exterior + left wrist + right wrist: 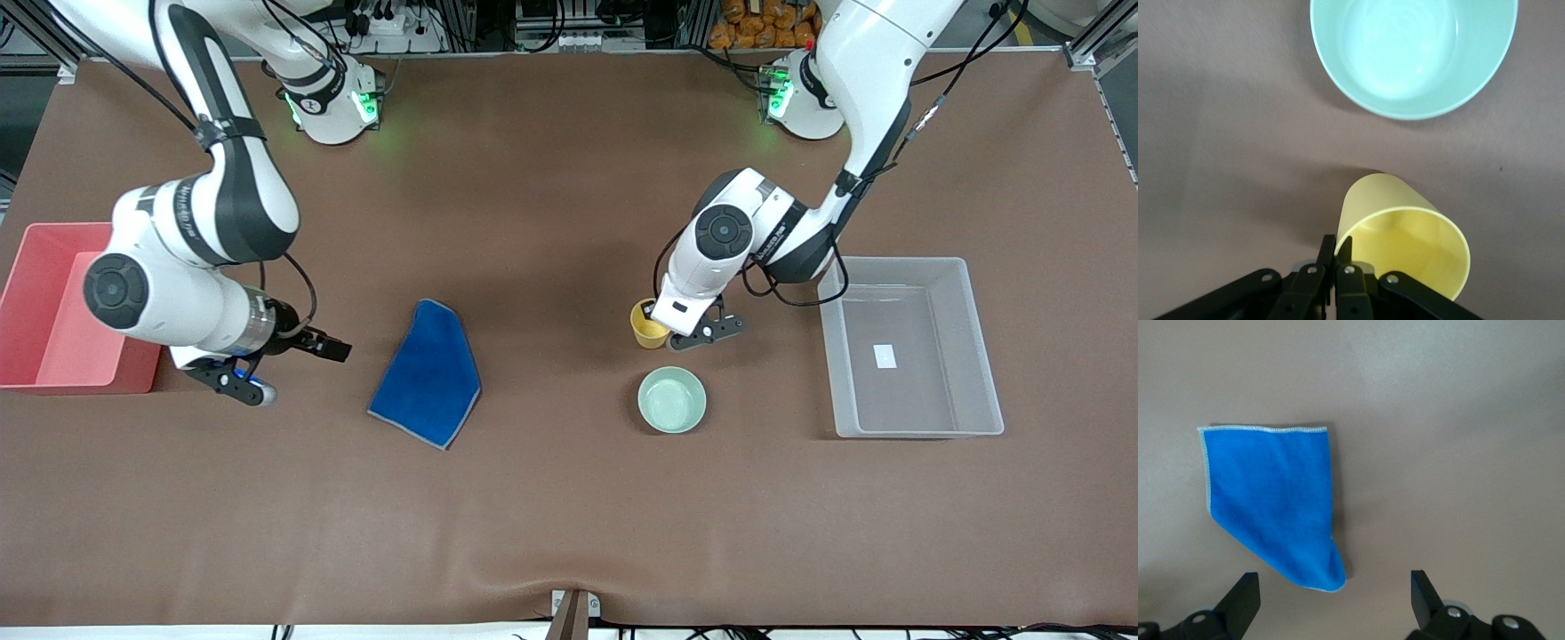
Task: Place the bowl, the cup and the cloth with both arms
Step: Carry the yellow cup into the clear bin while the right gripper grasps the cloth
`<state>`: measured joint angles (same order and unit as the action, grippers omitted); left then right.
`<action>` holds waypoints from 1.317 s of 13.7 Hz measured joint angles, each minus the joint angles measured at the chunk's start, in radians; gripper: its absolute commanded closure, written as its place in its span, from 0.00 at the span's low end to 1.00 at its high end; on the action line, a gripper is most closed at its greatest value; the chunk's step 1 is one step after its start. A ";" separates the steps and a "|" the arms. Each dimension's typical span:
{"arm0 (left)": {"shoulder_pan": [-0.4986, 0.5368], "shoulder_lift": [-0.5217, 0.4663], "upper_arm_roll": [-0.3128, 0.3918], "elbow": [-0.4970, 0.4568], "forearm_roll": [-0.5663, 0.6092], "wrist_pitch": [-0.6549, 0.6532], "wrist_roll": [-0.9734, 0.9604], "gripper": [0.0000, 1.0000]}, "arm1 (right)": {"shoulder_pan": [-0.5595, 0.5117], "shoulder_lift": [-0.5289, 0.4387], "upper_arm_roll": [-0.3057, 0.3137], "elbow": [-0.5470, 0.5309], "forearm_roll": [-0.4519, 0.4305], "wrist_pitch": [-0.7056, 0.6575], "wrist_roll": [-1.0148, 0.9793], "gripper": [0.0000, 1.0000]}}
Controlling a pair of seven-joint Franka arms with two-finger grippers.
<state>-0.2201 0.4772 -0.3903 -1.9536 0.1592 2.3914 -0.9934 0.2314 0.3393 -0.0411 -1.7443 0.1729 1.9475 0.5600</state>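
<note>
The yellow cup (646, 325) is near the table's middle, just farther from the front camera than the mint green bowl (672, 400). My left gripper (665, 322) is shut on the cup's rim, one finger inside and one outside; the left wrist view shows this grip (1337, 250) on the cup (1405, 233), with the bowl (1411, 53) close by. The blue cloth (428, 373) lies flat toward the right arm's end. My right gripper (298, 372) is open and empty, raised between the cloth and a red bin; the right wrist view shows it (1335, 593) just short of the cloth's corner (1271, 500).
A red bin (18, 293) stands at the right arm's end of the table. A clear plastic bin (982, 356) stands at the left arm's end, beside the bowl and cup. The brown mat covers the table.
</note>
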 measured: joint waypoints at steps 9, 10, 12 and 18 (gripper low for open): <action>0.228 -0.342 0.004 0.017 -0.014 -0.303 0.224 1.00 | 0.097 0.033 0.001 -0.169 0.000 0.265 0.148 0.00; 0.278 -0.365 0.005 0.016 -0.047 -0.329 0.309 1.00 | 0.097 0.040 0.000 -0.169 0.000 0.273 0.149 0.00; 0.411 -0.400 0.008 0.014 -0.126 -0.382 0.520 1.00 | 0.097 0.051 -0.002 -0.170 0.000 0.277 0.149 0.00; 0.710 -0.360 0.016 -0.024 -0.167 -0.407 0.926 1.00 | 0.108 0.091 -0.002 -0.171 -0.001 0.282 0.073 0.00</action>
<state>0.4904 0.1168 -0.3744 -1.9776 -0.0078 1.9846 -0.0670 0.3398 0.4307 -0.0430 -1.9154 0.1720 2.2300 0.6334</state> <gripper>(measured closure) 0.965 0.000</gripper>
